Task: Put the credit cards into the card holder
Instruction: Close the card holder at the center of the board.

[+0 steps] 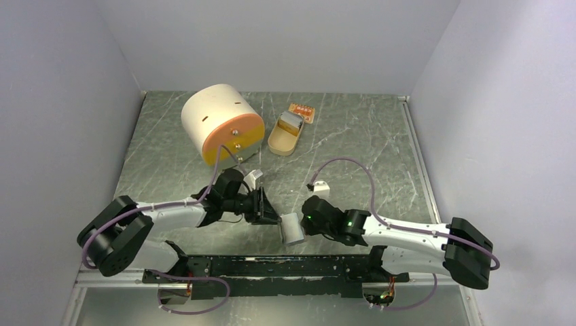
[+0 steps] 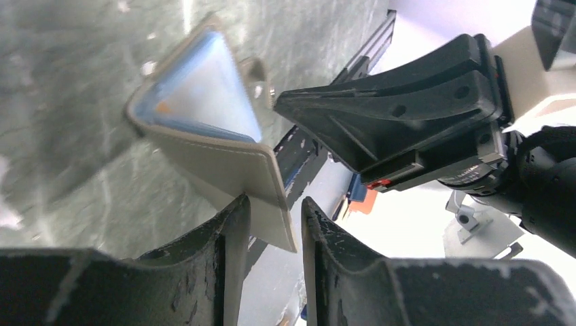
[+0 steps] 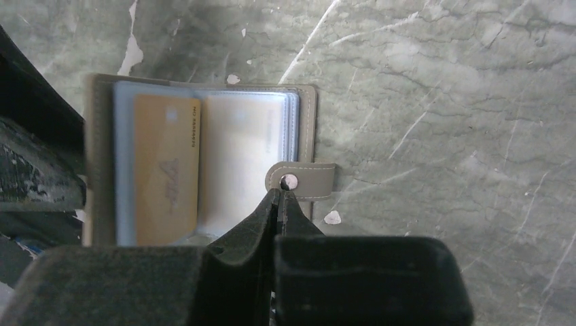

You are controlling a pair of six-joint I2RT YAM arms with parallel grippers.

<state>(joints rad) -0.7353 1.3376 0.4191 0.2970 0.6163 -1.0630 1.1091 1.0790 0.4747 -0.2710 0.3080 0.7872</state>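
well, the card holder [image 3: 307,129] hung open like a book between the two arms, near the table's [image 3: 441,102] front edge, with a gold card [image 3: 166,170] tucked inside. the right gripper [image 3: 278,200] was pinched shut on its cover by the snap tab [image 3: 309,182]. the left gripper [image 2: 275,204] stood slightly parted, loose around the other cover.

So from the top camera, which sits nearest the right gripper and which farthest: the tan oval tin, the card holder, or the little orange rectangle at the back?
Outward from the right gripper:
1. card holder, right at its fingertips, near the front edge.
2. tan oval tin, mid-table, farther back.
3. orange rectangle, just behind the tin, rearmost.
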